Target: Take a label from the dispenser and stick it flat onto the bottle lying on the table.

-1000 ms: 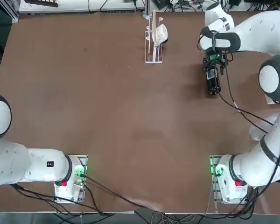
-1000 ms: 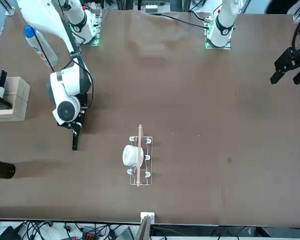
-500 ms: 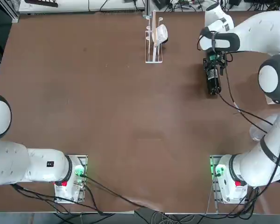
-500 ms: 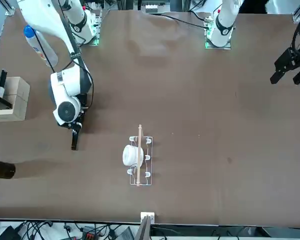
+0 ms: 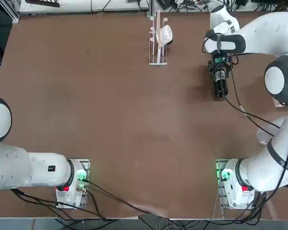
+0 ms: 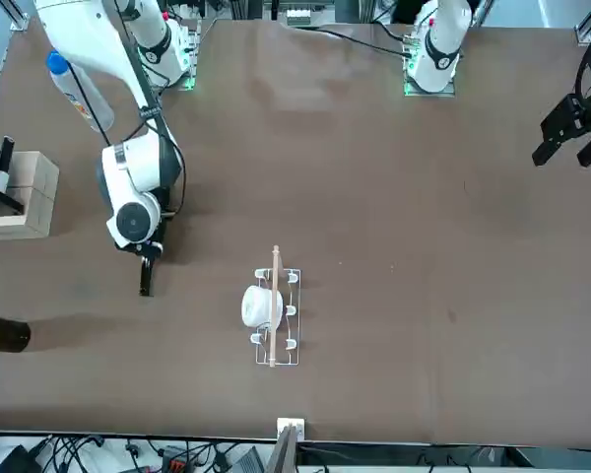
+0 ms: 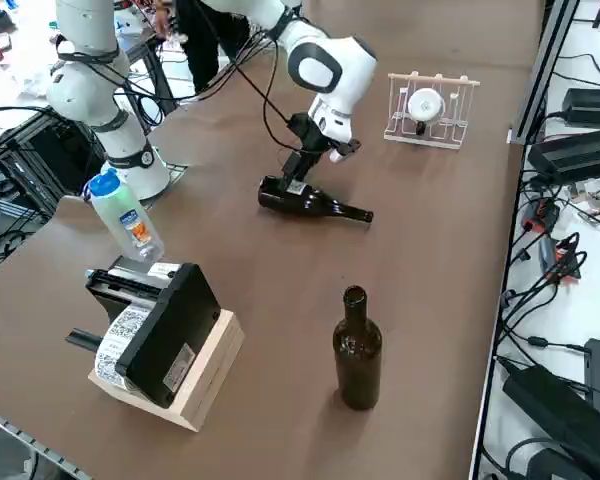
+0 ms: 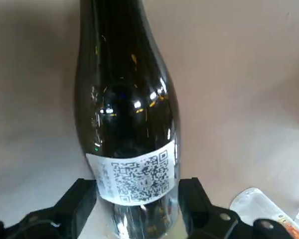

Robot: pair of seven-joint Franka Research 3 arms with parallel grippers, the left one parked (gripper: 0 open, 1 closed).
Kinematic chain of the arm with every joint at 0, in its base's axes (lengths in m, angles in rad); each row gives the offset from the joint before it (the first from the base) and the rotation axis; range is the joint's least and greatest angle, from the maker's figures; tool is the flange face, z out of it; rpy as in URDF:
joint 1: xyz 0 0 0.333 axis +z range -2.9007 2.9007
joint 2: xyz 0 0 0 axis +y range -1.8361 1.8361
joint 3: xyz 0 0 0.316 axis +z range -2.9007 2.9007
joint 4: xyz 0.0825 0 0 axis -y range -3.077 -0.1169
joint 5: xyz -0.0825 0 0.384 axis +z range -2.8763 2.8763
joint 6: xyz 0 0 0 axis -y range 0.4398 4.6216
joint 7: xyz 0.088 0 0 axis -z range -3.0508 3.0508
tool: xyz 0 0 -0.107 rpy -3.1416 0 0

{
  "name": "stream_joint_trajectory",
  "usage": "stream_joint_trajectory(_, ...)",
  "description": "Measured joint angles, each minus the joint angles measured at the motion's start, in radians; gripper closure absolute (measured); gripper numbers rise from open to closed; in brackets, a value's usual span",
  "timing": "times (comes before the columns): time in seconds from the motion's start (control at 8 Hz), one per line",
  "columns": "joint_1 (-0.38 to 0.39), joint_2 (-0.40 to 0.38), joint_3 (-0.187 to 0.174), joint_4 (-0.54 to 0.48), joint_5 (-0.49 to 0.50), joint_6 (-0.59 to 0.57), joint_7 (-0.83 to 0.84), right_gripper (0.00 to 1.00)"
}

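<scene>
a white label (image 8: 136,175) with a printed qr code sits on the body of the dark wine bottle (image 7: 305,199) lying on the counter (image 7: 270,290), and it follows the curve of the glass; a second block of print sits beside the code, too small to read. two dark wine bottles are in view: this one, its neck pointing away from the robot's bases, and one standing upright (image 7: 358,350). there is one black label dispenser (image 7: 170,330) in one pale wooden box (image 7: 212,372), a strip of printed labels (image 7: 122,340) hanging on its side. one clear plastic bottle (image 7: 127,217) has a blue cap and a printed label, its words unreadable. one white rack (image 7: 430,110) carries one round white item (image 7: 425,104). the right arm (image 5: 261,36) reaches out over the counter and bends down at the wrist, its gripper (image 8: 137,191) over the lying bottle. its fingers are spread wide and released, one at each side of the labelled body; whether they touch the glass i cannot tell.
</scene>
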Motion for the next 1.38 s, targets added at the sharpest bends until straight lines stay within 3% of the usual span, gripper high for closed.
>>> stream_joint_trajectory(0.38,0.001,0.000,0.000,0.025,0.000,-0.010,0.000,0.00)
stream_joint_trajectory(1.0,0.003,-0.014,0.001,0.181,0.000,-0.184,0.000,0.00)
stream_joint_trajectory(1.38,-0.024,-0.094,-0.006,0.218,0.000,-0.209,0.000,0.00)
